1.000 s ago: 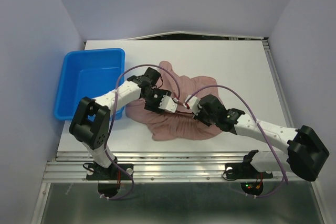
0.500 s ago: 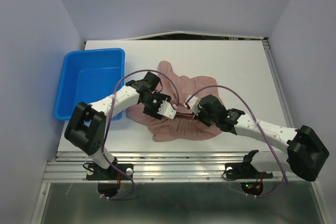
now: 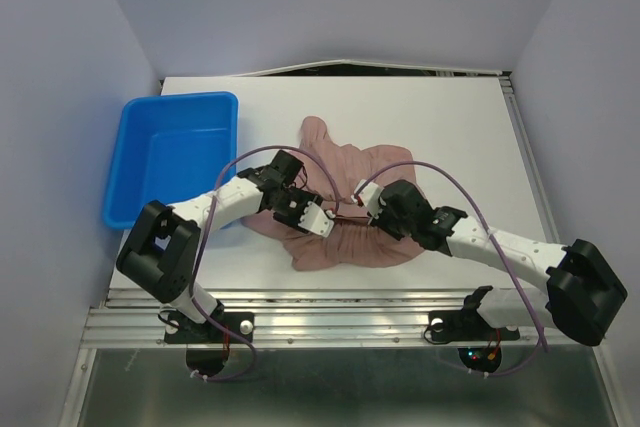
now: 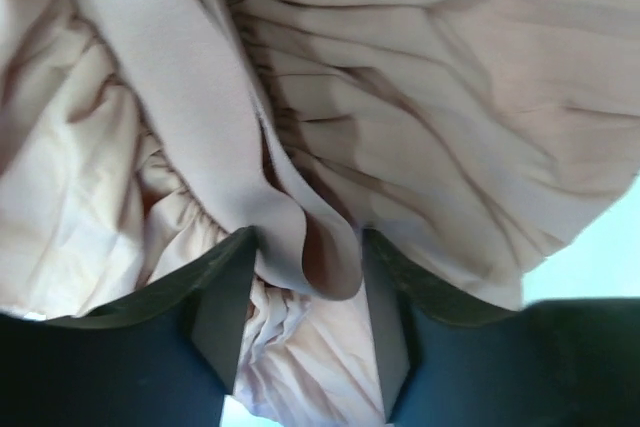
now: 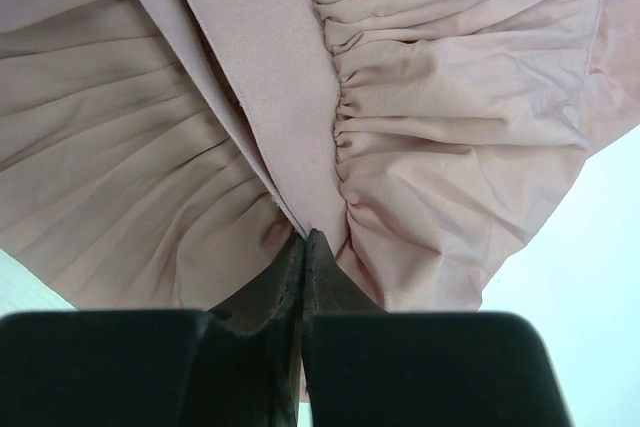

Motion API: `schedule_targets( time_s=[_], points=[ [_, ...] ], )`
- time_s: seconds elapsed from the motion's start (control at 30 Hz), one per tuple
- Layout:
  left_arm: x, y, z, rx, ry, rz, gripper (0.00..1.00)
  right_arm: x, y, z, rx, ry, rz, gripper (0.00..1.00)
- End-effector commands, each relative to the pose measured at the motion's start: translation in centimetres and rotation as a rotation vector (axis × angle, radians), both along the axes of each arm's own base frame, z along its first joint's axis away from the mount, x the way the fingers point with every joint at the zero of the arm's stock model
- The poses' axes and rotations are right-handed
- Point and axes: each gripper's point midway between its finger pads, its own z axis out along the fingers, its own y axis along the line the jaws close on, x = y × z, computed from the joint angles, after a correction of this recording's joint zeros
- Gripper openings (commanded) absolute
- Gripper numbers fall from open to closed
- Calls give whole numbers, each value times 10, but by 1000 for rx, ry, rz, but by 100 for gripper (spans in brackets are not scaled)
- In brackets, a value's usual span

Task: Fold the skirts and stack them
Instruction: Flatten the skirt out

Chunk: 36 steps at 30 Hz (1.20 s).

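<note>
White table [image 3: 430, 117], left fingers [image 4: 215, 317] spread, shifted nearer over skirt [image 3: 345, 157], right fingers [image 5: 275, 287] pinching waistband [image 5: 260, 37]

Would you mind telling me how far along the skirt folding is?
Nothing looks folded or stacked yet: the skirt lies rumpled on the table. In hand: the right gripper pinches its waistband, the left gripper open around it. Folding and stacking remain.

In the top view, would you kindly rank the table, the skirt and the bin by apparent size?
1. table, clearly largest
2. skirt, partly hidden by the arms
3. bin, only somewhat smaller than the skirt, so these two are less certain
</note>
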Motion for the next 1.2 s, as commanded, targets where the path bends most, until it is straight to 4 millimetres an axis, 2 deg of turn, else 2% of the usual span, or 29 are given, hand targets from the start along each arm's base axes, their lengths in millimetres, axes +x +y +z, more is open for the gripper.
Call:
schedule_targets(
  time_s=[0.0,0.13,0.2,0.23,0.37,0.43,0.53,0.57,0.63,0.67,0.73,0.77,0.83,0.87,0.9,0.93,0.97,1.0,1.03,1.07,1.1,1.13,1.17],
  points=[
    [12,-10,22,-61,-76,11,53,7,1,6,26,-37,-19,1],
    [17,-12,32,-92,-89,29,46,7,1,6,25,-38,-18,1],
    [21,-14,37,-101,-93,39,36,7,0,6,24,-39,-19,1],
    [22,-14,38,-102,-95,39,36,7,0,6,23,-39,-20,1],
    [27,-15,42,-105,-92,66,14,10,-4,9,13,-59,-34,1],
    [38,-16,53,-132,-97,134,2,21,-17,15,-2,-86,-72,1],
    [77,-14,91,-247,-119,353,0,40,-34,36,15,-137,-113,1],
    [99,-9,117,-299,-127,430,0,55,-47,51,22,-172,-160,1],
    [114,-5,143,-387,-54,566,0,69,-56,69,30,-210,-174,1],
    [126,-2,172,-452,-53,603,0,80,-60,88,61,-232,-187,1],
    [132,-4,200,-535,-28,689,0,91,-58,112,100,-251,-170,1],
    [140,-6,231,-600,-66,708,0,101,-55,147,136,-297,-162,1],
    [148,-8,269,-699,-88,767,0,116,-50,179,164,-338,-156,1],
    [153,-7,288,-773,-68,852,0,122,-51,195,174,-348,-167,1],
    [157,-9,320,-841,-78,866,0,130,-44,241,234,-420,-160,1],
    [157,-12,331,-872,-57,880,0,137,-38,250,261,-412,-161,1],
    [147,-23,343,-911,13,853,0,139,-32,264,289,-421,-147,1],
    [138,-34,354,-927,48,820,0,133,-17,290,368,-402,-97,1],
    [129,-42,358,-938,78,796,0,130,-9,299,406,-379,-74,1],
    [111,-57,360,-939,149,721,0,127,-2,293,418,-316,-56,1],
    [95,-64,361,-939,189,672,0,118,12,301,469,-276,12,1],
    [81,-73,362,-936,213,627,0,110,19,317,520,-262,38,1],
    [58,-90,361,-926,261,545,0,104,23,318,542,-235,62,1]
  ],
)
